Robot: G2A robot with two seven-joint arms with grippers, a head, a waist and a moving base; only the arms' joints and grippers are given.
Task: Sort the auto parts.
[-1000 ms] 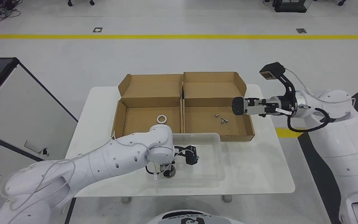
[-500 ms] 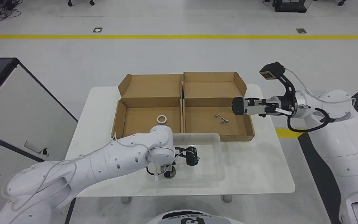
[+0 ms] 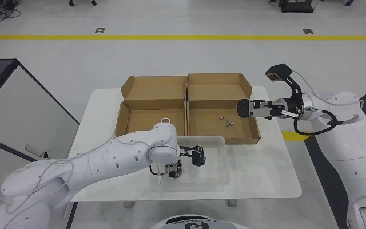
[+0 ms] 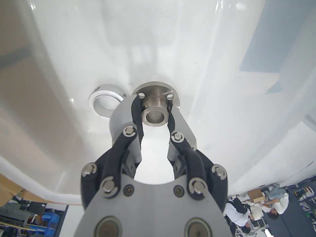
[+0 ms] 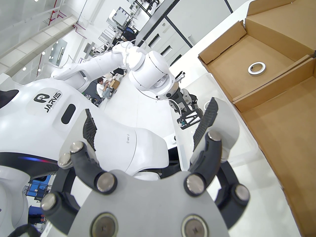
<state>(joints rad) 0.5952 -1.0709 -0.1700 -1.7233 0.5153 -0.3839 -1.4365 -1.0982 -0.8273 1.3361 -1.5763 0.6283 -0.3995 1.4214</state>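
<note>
**Mia:** What is the left claw [image 4: 154,111] doing?

**Ben:** It is pinching a metal part [image 4: 158,91]. It holds the thin neck, and the flat round end points down. They are low inside the white tub [image 3: 216,165].

**Mia:** Is the part off the tub floor?

**Ben:** I cannot tell.

**Mia:** What else is in the tub?

**Ben:** A shiny ring [image 4: 105,101] lies just beside the part.

**Mia:** And the boxes?

**Ben:** They sit side by side on the bench [image 3: 269,169], behind the tub. The left box [image 3: 140,123] has one sorted ring [image 5: 256,68] in it. The right box [image 3: 207,123] has little screws [image 3: 227,120].

**Mia:** Where is the right claw [image 3: 244,108]?

**Ben:** It hangs over the outer side of the right box. It is wide open and holds nothing.

**Mia:** So how much is done?

**Ben:** Some, I think. A few parts are in their boxes. The held part and the shiny ring are not sorted yet. The arm hides a bit of the tub, so more may be left.
</note>
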